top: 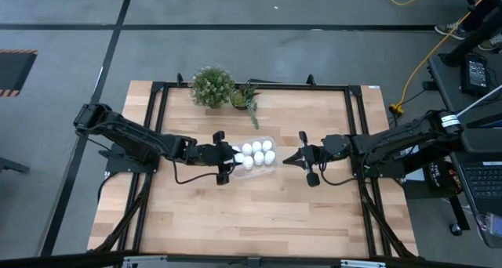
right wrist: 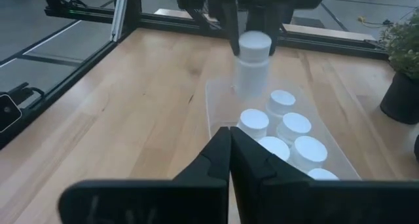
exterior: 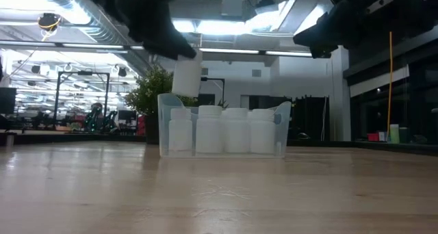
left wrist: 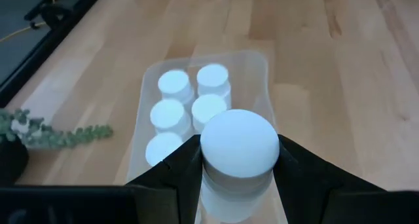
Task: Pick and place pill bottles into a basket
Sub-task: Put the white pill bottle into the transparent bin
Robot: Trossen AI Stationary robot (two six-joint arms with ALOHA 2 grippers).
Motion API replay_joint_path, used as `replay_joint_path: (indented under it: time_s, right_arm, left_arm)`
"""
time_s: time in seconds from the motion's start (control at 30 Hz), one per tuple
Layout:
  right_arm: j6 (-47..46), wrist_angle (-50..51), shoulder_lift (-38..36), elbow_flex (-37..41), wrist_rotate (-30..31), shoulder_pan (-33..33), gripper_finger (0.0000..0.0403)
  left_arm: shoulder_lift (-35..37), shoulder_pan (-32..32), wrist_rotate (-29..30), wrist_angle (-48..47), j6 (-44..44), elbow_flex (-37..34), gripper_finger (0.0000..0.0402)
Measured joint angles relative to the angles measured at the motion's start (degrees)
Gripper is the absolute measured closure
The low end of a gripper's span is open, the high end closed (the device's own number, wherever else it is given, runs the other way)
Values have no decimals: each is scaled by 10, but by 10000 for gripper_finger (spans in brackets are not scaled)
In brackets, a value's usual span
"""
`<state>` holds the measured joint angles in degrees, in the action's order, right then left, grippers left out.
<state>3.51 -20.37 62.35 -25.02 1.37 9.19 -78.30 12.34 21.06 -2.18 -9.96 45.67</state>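
While held, pill bottle [left wrist: 239,152] upright, cap up

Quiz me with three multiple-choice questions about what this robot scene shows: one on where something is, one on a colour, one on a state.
1. Where is the held pill bottle?
A. above the tray's left end
B. on the floor
C. beside the plant

2. What colour are the bottles in the tray?
A. red
B. white
C. green

3. How is the right gripper?
A. holding a bottle
B. wide open
C. shut, empty

Answers: 1 A, the low view shows it hanging over that end in the left gripper; 2 B, caps and bodies are white; 3 C, its fingers meet with nothing between.
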Motion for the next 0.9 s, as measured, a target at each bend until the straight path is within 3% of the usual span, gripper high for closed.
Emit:
replay_joint_path:
  time_s: [0.4, 0.9]
  right_arm:
    - [0, -1, 0, 0, 0, 0, 393]
    - [0, -6, 0, 0, 0, 0, 393]
  left_arm:
    - [-3, 0, 10, 93, -26, -75, 249]
    - [-61, 4, 20, 119, -4, -77, 249]
